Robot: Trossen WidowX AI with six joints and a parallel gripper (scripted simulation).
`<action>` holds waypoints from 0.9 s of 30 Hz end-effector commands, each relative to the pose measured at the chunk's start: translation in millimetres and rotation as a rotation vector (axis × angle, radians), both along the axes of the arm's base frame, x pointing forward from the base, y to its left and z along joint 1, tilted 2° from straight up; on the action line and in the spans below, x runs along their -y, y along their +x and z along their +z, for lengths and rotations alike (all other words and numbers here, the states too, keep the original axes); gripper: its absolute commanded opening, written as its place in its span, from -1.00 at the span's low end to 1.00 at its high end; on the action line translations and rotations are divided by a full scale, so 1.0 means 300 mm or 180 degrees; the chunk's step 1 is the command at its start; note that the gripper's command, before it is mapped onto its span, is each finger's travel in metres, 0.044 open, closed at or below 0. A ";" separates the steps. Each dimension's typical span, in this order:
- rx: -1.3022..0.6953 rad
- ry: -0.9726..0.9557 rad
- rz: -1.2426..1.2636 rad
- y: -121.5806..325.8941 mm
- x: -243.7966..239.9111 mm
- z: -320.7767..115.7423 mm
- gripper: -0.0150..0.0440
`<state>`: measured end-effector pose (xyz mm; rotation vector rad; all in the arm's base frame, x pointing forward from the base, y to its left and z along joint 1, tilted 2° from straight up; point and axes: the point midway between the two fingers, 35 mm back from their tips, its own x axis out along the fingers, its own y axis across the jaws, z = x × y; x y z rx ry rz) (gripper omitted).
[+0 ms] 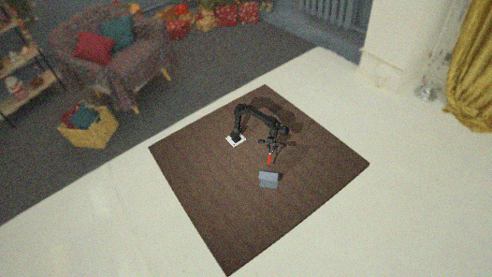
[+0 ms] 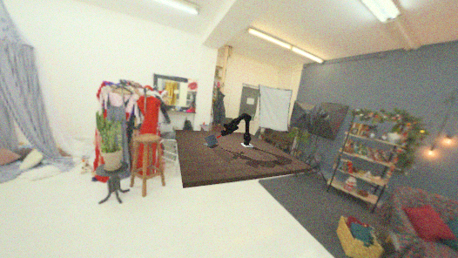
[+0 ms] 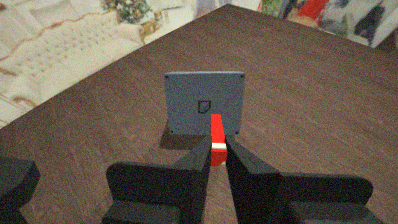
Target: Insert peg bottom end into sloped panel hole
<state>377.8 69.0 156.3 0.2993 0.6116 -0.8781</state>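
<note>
The red peg (image 1: 269, 159) (image 2: 218, 137) (image 3: 217, 128) has a white band and is held clear of the table. My gripper (image 1: 270, 152) (image 2: 222, 133) (image 3: 217, 140) is shut on it near the band. The peg's far end points toward the blue-grey sloped panel (image 1: 268, 176) (image 2: 212, 140) (image 3: 185, 92), with a gap between them in the top view. The hole (image 3: 204, 107), a small dark outline like a square with one cut corner, is in the middle of the panel face. In the wrist view the peg's tip appears below and right of it. The peg's end shape is unclear.
The panel stands on the brown wooden table (image 1: 201, 187) (image 2: 205, 170) (image 3: 300, 100). The arm's white base plate (image 1: 235, 139) (image 2: 247, 145) is on the table behind the gripper. A sofa, shelf, stool and clothes rack are beyond the table.
</note>
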 end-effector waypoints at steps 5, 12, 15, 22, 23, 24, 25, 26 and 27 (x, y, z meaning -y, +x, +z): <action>0.0035 -0.0053 0.0044 0.009 -0.015 -0.011 -0.49; 0.0065 -0.0078 0.0079 0.032 -0.004 -0.027 -0.49; 0.0078 -0.0090 0.0094 0.041 0.001 -0.035 -0.49; 0.0094 -0.0103 0.0118 0.056 0.010 -0.047 -0.49; 0.0090 -0.0097 0.0121 0.058 0.011 -0.048 -0.49; 0.0086 -0.0091 0.0124 0.059 0.012 -0.049 -0.49; 0.0081 -0.0085 0.0127 0.061 0.014 -0.050 -0.49; 0.0075 -0.0077 0.0131 0.063 0.015 -0.052 -0.49; 0.0072 -0.0071 0.0134 0.065 0.017 -0.053 -0.49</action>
